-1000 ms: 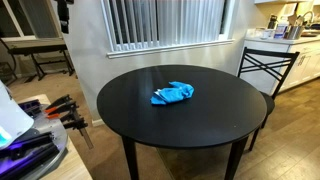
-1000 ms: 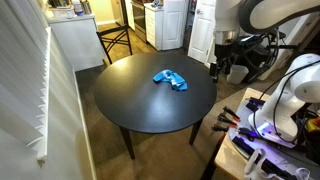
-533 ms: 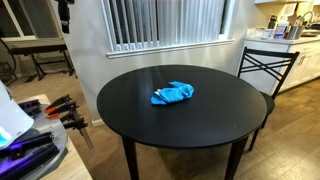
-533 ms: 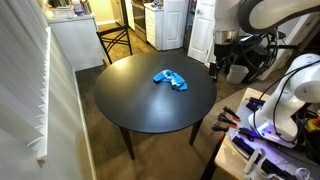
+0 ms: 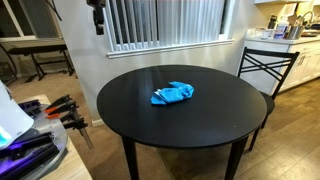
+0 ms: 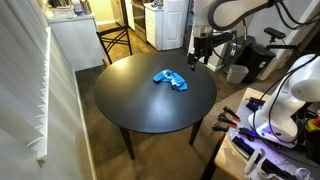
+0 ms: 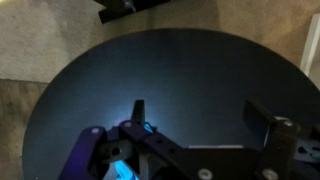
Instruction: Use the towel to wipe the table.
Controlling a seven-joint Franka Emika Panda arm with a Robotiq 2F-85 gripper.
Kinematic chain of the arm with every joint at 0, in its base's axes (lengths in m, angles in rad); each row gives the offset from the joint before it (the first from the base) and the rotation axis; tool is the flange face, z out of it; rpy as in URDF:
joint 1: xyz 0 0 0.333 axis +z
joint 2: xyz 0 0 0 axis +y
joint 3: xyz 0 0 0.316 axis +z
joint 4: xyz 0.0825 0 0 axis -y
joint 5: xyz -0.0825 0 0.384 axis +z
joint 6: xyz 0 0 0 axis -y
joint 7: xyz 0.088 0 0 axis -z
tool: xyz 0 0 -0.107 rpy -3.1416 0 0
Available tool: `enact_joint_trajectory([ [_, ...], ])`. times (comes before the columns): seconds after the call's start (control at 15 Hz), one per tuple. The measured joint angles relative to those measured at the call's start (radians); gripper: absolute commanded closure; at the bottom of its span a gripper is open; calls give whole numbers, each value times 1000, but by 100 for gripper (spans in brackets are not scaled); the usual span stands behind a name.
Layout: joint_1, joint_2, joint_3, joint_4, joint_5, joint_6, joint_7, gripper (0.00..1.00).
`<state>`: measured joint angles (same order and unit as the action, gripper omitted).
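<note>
A crumpled blue towel [image 5: 172, 94] lies on the round black table [image 5: 200, 125], a little back of its middle; it shows in both exterior views [image 6: 169, 79]. My gripper [image 6: 200, 57] hangs in the air above the table's far rim [image 6: 130, 110], apart from the towel, and shows at the top of an exterior view [image 5: 98, 27]. In the wrist view the gripper [image 7: 205, 115] is open and empty, its two dark fingers [image 7: 268, 120] spread wide over the bare tabletop [image 7: 180, 60]. I cannot make out the towel in the wrist view.
A black metal chair [image 5: 262, 62] stands at the table's edge, also in an exterior view [image 6: 115, 42]. A bench with clamps and tools [image 5: 58, 110] is near one side. Window blinds [image 5: 165, 20], white cabinets [image 6: 75, 40] and a white machine [image 6: 285, 95] surround the table.
The arm has swung from beside the table to above its rim. The gripper still shows at the top of the view that held it there before. The towel has not moved.
</note>
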<state>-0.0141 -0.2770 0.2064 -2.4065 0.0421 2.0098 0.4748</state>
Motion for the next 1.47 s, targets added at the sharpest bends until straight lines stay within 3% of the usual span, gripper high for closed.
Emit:
enact_joint_trajectory([
  [0.33, -8, 216, -53, 90, -102, 306, 69, 0],
  [0.53, -5, 279, -78, 98, -234, 401, 183, 0],
  [0.67, 1, 306, -99, 99, -322, 417, 264, 0],
  [1.2, 20, 315, -119, 102, -327, 417, 270, 0],
  [1.47, 34, 302, -133, 82, -426, 466, 321, 0],
])
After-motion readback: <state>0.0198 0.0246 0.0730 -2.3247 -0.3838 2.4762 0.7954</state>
